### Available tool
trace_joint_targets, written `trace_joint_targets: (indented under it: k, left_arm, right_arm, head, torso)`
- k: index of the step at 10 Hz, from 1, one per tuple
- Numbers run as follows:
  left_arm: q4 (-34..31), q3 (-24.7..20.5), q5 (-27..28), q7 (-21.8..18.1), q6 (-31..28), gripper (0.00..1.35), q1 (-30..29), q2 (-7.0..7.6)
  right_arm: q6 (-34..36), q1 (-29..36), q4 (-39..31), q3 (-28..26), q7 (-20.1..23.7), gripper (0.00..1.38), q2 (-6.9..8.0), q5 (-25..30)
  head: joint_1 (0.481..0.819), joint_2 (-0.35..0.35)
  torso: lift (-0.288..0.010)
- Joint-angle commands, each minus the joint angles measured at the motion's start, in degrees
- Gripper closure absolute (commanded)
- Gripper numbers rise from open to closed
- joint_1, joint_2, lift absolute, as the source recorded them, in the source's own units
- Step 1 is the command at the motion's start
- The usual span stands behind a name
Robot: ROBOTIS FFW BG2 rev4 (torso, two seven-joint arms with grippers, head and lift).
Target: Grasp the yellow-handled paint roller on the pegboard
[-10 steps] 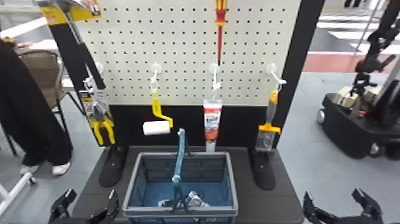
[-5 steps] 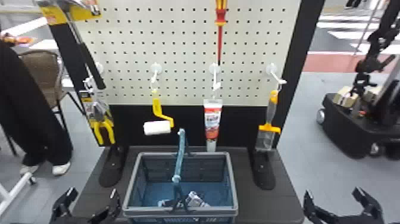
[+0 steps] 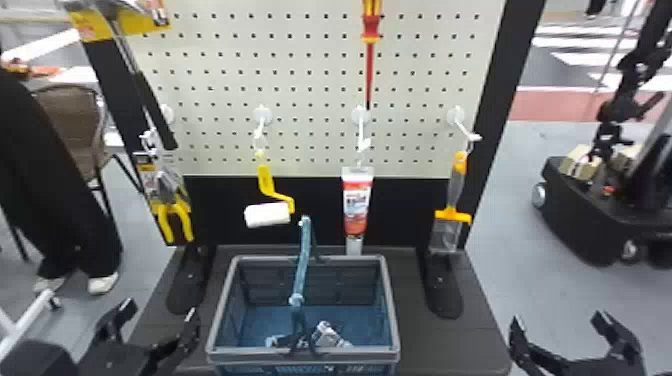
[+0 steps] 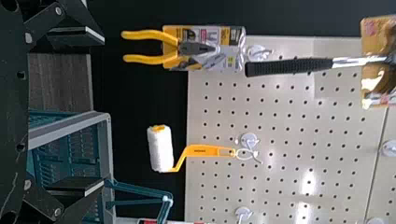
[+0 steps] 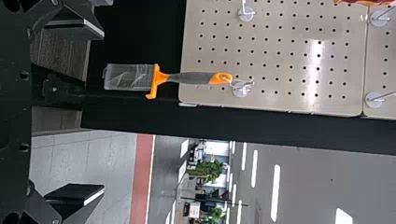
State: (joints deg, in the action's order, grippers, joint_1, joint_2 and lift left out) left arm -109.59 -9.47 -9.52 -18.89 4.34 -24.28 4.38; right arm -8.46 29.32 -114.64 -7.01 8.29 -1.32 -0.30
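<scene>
Currently the left end effector [image 3: 152, 327] sits released, fingers spread, low at the tabletop's [image 3: 450, 340] near corner beside the basket [image 3: 220, 310]. The yellow-handled paint roller [image 3: 266, 215] hangs from a white hook on the pegboard [image 3: 310, 75], well ahead of and above it, slightly to its right. The right end effector [image 3: 567, 342], also released, lies well apart from the roller.

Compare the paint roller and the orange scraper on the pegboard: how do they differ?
The paint roller has a bent yellow handle and a white head; the scraper is straight, grey and orange, with a clear head. The paint roller hangs left of the tube, the scraper right of it. Both hang from white hooks.
</scene>
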Motion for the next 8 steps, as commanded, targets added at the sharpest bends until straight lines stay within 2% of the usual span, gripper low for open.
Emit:
trace_joint_targets:
  k: [1,3,4,6,8]
  left_arm:
    - [4.5,-2.4,0.7,-5.7,-2.3,0.23,7.0,1.24]
    - [9.5,-1.9,1.2,-13.0,-3.7,0.23,15.1,4.85]
    - [11.4,-1.7,1.2,-15.5,-4.7,0.25,18.1,5.81]
    - [15.4,-2.5,1.3,-20.0,-6.3,0.35,23.5,6.43]
    - [19.4,-2.0,0.9,-22.9,-8.3,0.38,28.6,7.84]
  right_arm:
    - [-0.2,-0.3,-0.5,0.6,0.1,0.14,0.0,-0.1]
    - [-0.3,-0.7,-0.3,1.7,0.7,0.14,0.0,-0.1]
    - [-0.3,-1.0,-0.5,2.1,0.9,0.14,0.0,-0.3]
    - [-0.4,-1.1,-0.6,2.7,1.4,0.14,0.0,-0.8]
    - [-0.3,-1.5,-1.0,3.2,1.8,0.14,0.0,-0.9]
  head:
    - [0.549,0.0]
    - [0.549,0.0]
    - [0.549,0.0]
    - [0.549,0.0]
    - [0.549,0.0]
  torso:
    - [-0.1]
    - [-0.1]
    - [-0.1]
    - [-0.1]
    - [-0.1]
